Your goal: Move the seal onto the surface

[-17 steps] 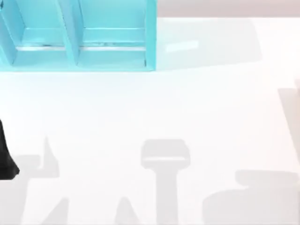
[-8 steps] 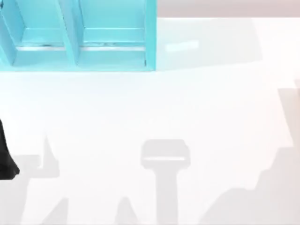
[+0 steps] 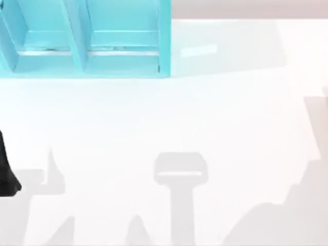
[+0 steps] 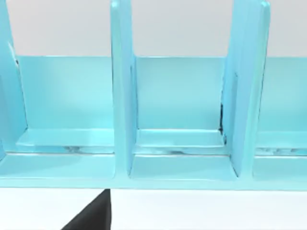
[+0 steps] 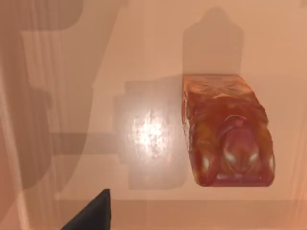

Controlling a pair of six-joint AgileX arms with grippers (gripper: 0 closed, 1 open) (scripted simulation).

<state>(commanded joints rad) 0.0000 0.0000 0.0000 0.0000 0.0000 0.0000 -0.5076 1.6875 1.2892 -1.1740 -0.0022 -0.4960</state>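
Left arm (image 3: 6,171): one dark section at the left edge of the top view, low over the surface (image 3: 169,118), its wrist camera level with the turquoise shelf unit (image 4: 182,143) and one black finger (image 4: 93,215) at the bottom of that frame; how far the fingers are parted cannot be told. Right arm: wrist camera looking down on one seal (image 5: 225,132), orange-amber with a darker red part, lying at right of centre in that frame on a flat orange-tinted face, with one black finger (image 5: 91,213) at lower left, apart from the seal; opening cannot be told. Count: one shelf unit (image 3: 87,38) in the upper left of the top view, two open compartments visible there and three in the left wrist view.
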